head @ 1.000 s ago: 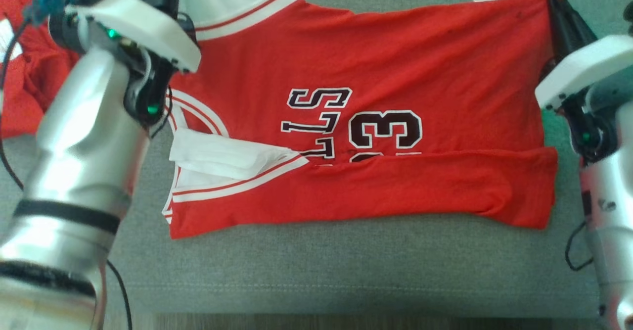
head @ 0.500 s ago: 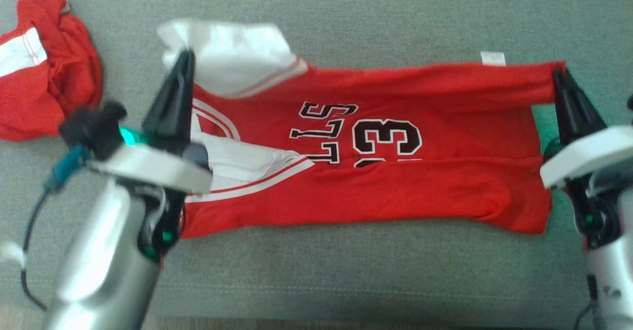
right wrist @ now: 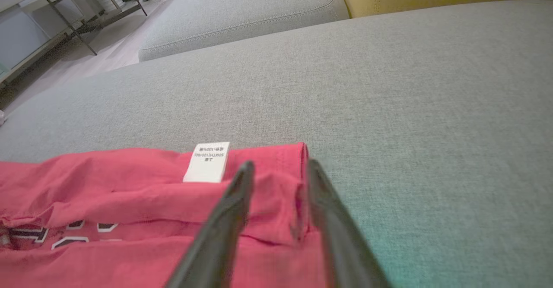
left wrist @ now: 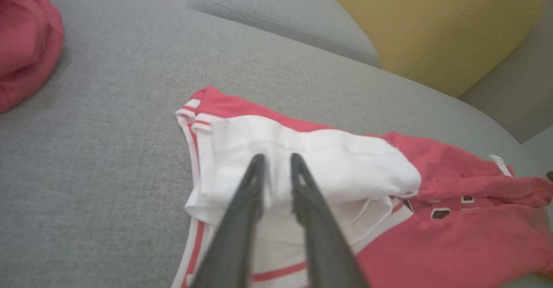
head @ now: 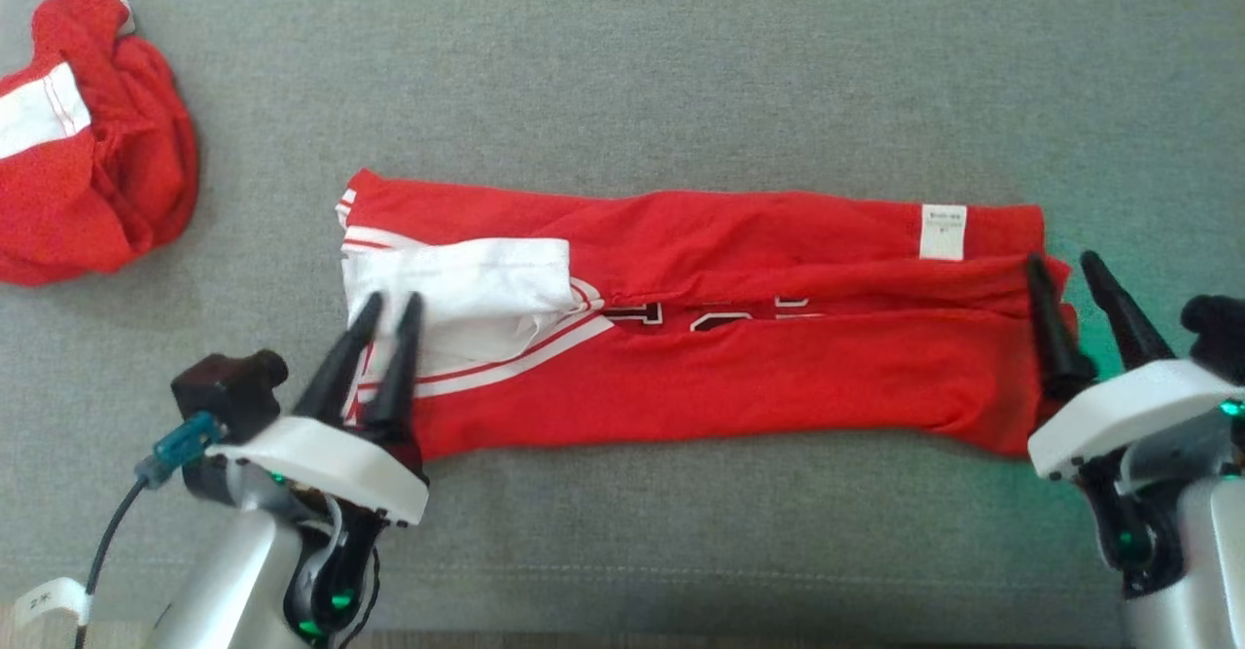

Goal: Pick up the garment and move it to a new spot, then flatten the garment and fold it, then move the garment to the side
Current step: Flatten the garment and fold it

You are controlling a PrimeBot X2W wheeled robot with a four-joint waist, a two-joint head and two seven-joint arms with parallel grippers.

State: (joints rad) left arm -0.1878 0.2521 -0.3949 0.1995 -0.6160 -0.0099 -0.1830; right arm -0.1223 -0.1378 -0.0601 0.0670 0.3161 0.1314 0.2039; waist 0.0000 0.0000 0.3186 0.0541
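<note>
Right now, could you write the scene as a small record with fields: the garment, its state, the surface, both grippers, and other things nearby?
garment: red jersey, folded into a long strip, lying flat
surface: grey sofa cushion
left gripper: open, tips over the white part of the jersey
right gripper: open, tips at the opposite end, near the white label
nearby: crumpled red garment, apart, on the robot's left

Two red garments (head: 720,377) (head: 92,182), two claws (head: 394,299) (head: 1060,258)

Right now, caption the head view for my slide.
Red basketball jersey folded lengthwise on grey fabric cushion; left gripper and right gripper open at its ends.
</note>
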